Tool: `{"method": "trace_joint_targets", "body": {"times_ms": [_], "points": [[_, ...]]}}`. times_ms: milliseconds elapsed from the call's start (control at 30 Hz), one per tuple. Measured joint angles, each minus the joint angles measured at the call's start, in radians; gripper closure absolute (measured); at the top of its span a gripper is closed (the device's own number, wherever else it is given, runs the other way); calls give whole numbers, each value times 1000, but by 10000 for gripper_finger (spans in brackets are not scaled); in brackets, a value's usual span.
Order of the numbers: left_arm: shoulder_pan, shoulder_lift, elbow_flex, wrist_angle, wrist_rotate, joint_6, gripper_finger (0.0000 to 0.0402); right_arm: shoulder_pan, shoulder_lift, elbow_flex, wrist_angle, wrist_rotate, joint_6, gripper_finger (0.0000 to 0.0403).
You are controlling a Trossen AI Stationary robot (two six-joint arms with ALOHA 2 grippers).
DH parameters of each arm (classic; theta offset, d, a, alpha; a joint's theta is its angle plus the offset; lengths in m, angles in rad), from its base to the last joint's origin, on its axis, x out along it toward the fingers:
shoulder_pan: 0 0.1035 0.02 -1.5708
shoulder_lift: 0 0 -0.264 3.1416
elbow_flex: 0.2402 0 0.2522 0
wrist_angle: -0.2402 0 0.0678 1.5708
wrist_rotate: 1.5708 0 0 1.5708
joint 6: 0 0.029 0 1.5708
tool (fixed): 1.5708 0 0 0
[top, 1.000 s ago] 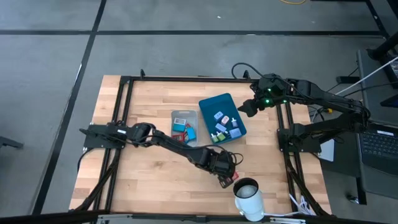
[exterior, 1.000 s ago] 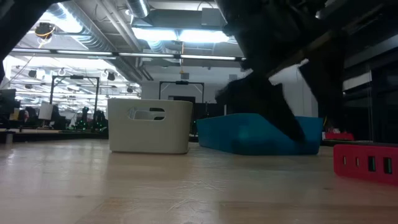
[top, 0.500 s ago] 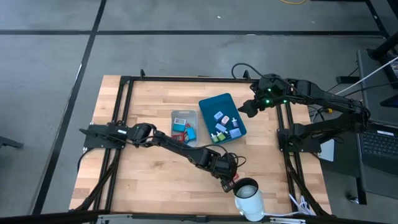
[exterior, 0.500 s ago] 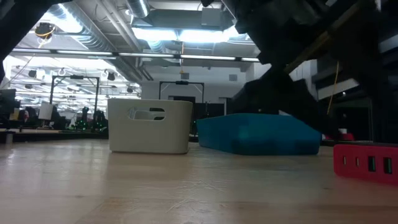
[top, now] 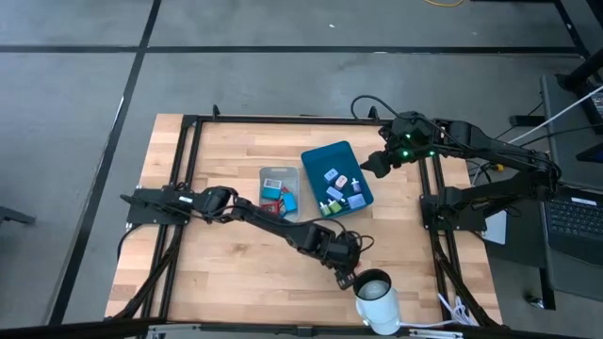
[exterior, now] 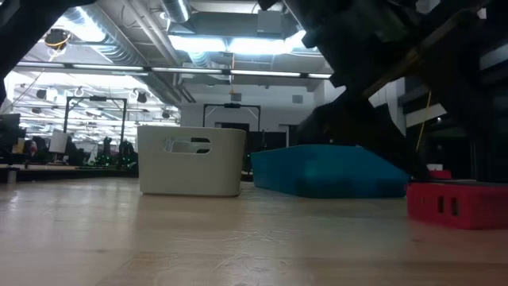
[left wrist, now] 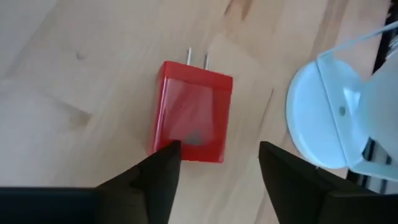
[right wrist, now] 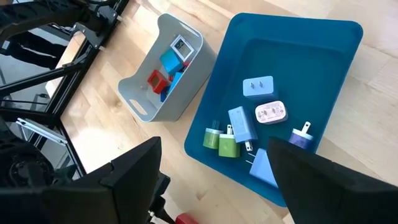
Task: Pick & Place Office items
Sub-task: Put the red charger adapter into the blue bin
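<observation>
A red plug block with two metal prongs lies flat on the wooden table near its near right corner, also seen in the low view. My left gripper is open over it, slanting down, with one finger at the block's end away from the prongs and the other finger beside it, apart. Several small office items lie in the teal tray and in the grey bin. My right gripper hangs open above the tray's right side, holding nothing. My left gripper touches the red plug block only with one fingertip, which lies against the corner at the end away from the prongs. The fingers slant down from the table's left. The other finger stands clear. The block lies flat on the table.
A white cup stands close beside the red block, toward the near right corner. The bin and tray stand side by side mid-table. A black frame rail runs along the table's right side. Bare wood lies at the near left.
The red plug block has slid a little along the table and turned about; in the low view it now sits farther left with another face showing. My left gripper has tipped slightly over it and moved a little toward the near side, staying open.
</observation>
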State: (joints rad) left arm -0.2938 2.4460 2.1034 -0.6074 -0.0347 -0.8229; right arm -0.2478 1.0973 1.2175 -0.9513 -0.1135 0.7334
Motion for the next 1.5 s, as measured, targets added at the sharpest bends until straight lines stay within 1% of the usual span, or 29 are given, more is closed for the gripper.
{"method": "trace_joint_targets", "body": {"times_ms": [167, 233, 367, 433, 733, 867, 1000, 1100, 1200, 1267, 1333, 1400, 1500], "points": [[1, 1, 16, -15, -26, 25, 160, 0, 0, 0, 0, -3, 0, 108], [5, 0, -2, -31, -12, 36, 155, 0, 0, 0, 0, -6, -1, 108], [16, -12, -73, -12, 45, 40, 154, 0, 0, 0, 0, -7, -8, 108], [17, -15, -92, -29, 63, 40, 155, 0, 0, 0, 0, -7, -9, 108], [15, -5, -96, -131, 71, 53, 158, 0, 0, 0, -7, -11, -23, 108], [5, -24, -100, -156, 48, 34, 158, 0, 0, 0, -6, -12, -28, 108], [-1, -55, -109, -197, -18, 13, 157, 0, 0, 0, -5, -27, -37, 108], [1, -94, -107, -157, -75, 122, 158, 0, 0, 0, 0, -29, -43, 108], [-1, -133, -101, -120, -127, 300, 154, 0, 0, 0, 9, -30, -45, 108], [-5, -148, -98, -121, -138, 424, 150, 0, 0, 0, 12, -33, -45, 108], [-8, -155, -72, -133, -134, 575, 147, 0, 0, 0, 17, -34, -45, 108], [-6, -161, -44, -164, -117, 760, 145, 0, 0, 0, 33, -34, -45, 108], [-4, -162, -39, -211, -107, 1022, 143, 0, 0, 0, 72, -37, -54, 108]]}}
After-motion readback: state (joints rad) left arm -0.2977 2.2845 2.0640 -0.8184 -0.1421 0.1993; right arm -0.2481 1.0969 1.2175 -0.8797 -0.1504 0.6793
